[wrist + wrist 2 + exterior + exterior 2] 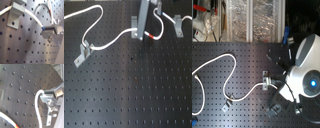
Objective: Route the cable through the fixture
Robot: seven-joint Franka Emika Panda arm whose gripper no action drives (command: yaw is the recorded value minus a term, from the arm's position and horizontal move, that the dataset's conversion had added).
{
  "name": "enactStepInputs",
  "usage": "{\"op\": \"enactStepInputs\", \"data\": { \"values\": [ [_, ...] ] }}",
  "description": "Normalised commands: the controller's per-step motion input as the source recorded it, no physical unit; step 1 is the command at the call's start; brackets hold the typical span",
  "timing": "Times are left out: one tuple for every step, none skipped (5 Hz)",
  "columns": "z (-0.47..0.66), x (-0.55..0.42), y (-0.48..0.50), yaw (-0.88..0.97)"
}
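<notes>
The cable (116, 40) is run left-right across the first exterior view's upper half, pinched in the gripper (150, 33).

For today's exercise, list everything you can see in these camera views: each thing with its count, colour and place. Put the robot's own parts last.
cable: one, white with a short red band and a blue one, looping across the board in both exterior views.
fixtures: three, grey metal clips in the first exterior view, at the first exterior view's left, centre and right; the cable runs at all three.
board: one, black, with a grid of holes, under everything.
foil-like panels: silvery, behind the board in the second exterior view.
robot arm: one, white and black, at the second exterior view's right.
gripper: one, grey, shut on the cable near the blue band.
</notes>
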Motion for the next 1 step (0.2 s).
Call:
{"op": "enactStepInputs", "data": {
  "values": [
    [0.0,-0.037,0.027,0.0]
  ]
}}
